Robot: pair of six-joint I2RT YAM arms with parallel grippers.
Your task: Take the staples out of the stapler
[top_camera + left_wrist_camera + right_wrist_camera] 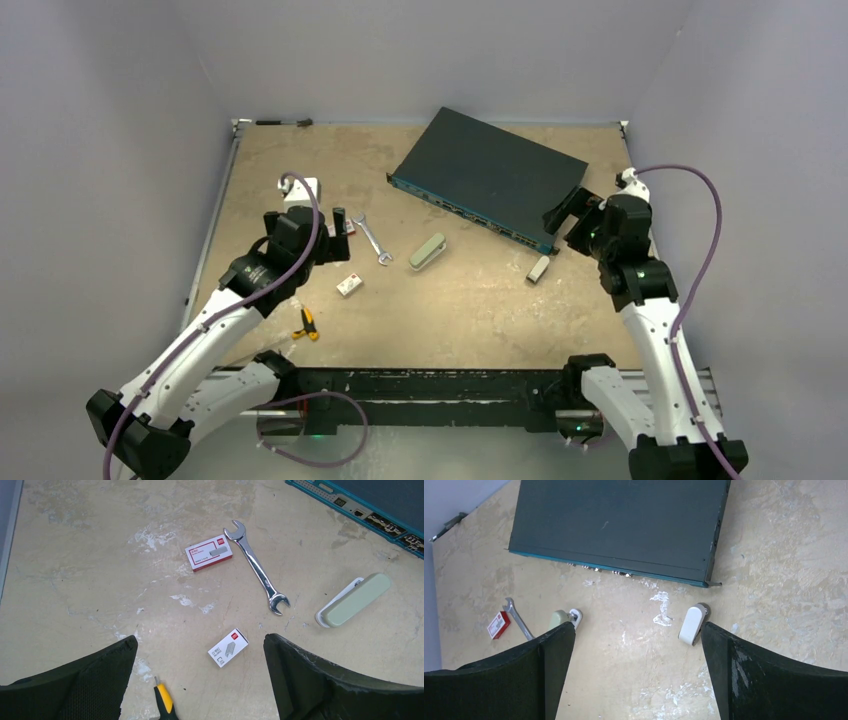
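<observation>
Left fingers (320,680) wide apart, stapler (356,600) nearby

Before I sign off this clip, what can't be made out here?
- Stapler, every view: shut, its own cover hides whether staples are inside.
- Yellow-handled tool, left wrist: cut off by the bottom edge; tiny from above.
- White object by the network switch, right wrist: seen close up, but unclear what it is.
</observation>
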